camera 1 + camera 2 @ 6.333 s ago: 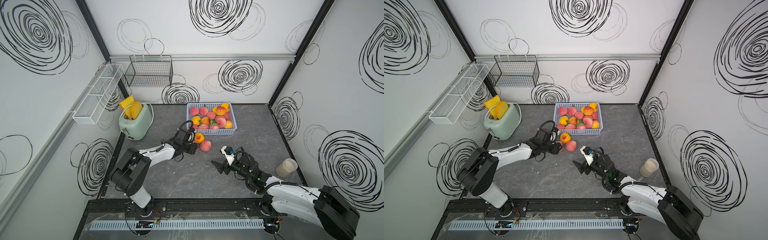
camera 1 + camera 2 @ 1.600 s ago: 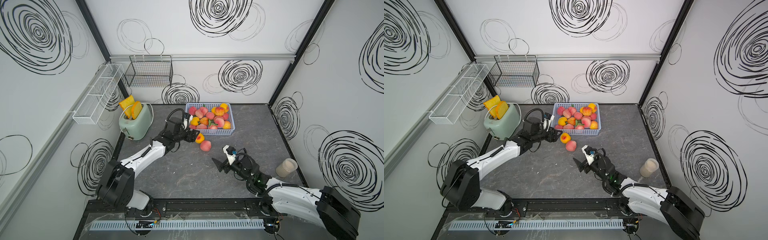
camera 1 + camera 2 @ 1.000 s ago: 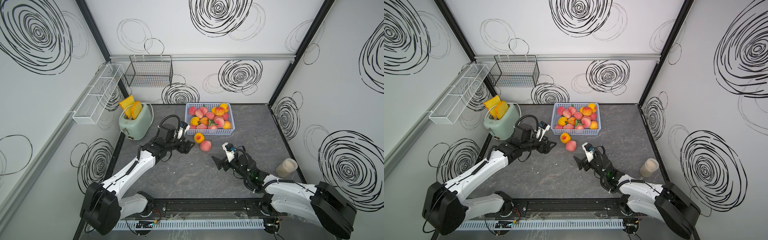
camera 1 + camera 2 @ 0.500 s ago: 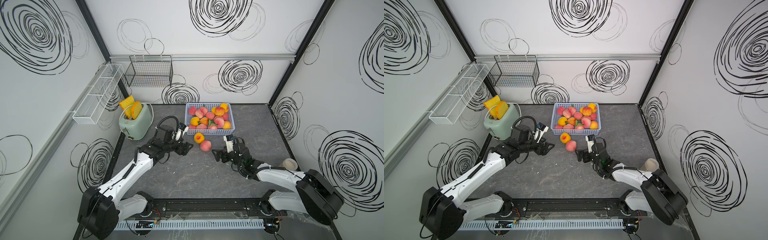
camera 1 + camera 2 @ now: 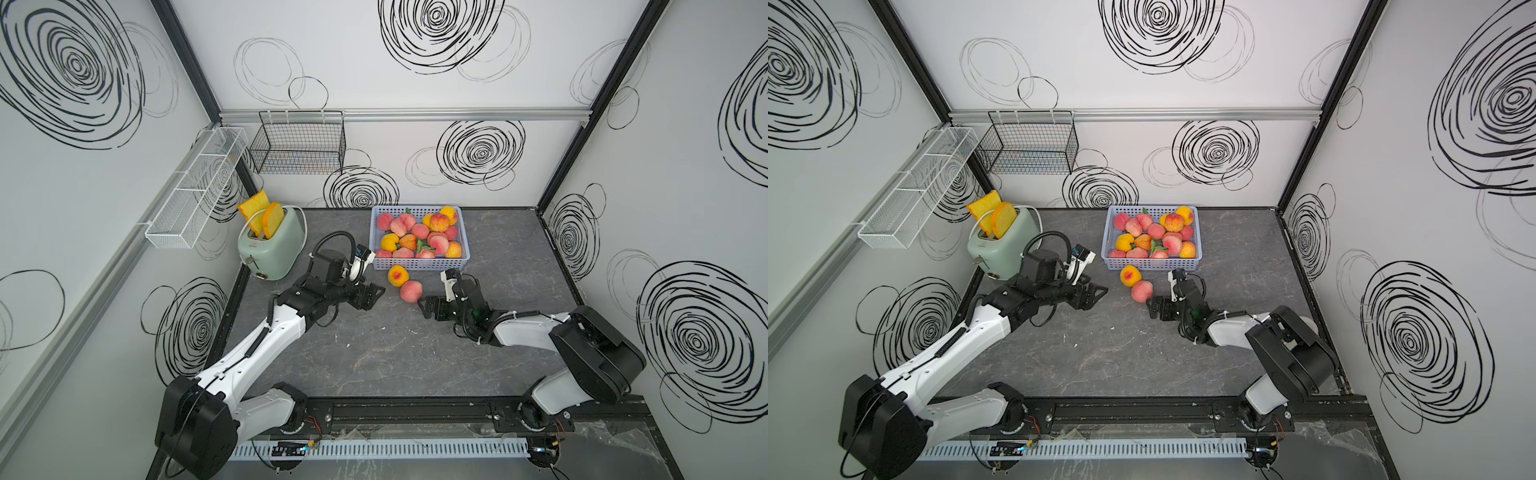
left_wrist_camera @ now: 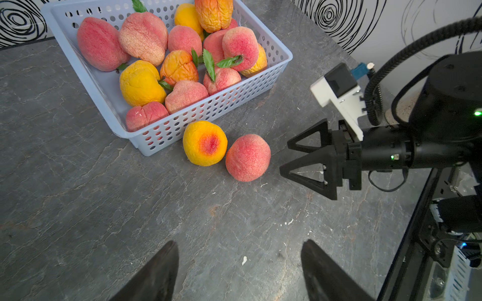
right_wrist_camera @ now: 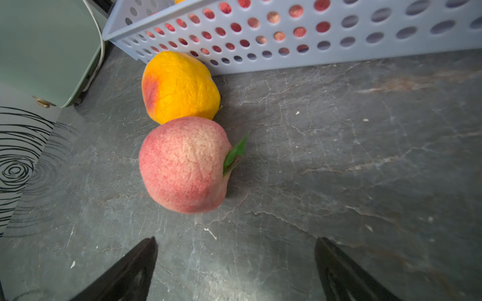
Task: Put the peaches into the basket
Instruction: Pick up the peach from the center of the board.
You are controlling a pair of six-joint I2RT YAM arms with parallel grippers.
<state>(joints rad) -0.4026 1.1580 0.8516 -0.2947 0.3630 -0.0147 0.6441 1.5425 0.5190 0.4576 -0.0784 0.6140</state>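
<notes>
right gripper [image 5: 423,306] lined up on the pink peach [image 5: 411,291]
its fingers [image 7: 130,273] are spread wide and empty, just right of the peach, likely so they can close round it. that peach touches the yellow peach [image 5: 398,276], which rests against the near wall of the basket [image 5: 419,264]. the left gripper [image 5: 376,296], part open and empty, hangs to their left, probably to leave room.

White links [image 5: 257,345], black joints [image 5: 594,361], black triangular jaws, corrugated cables [image 5: 332,237].
</notes>
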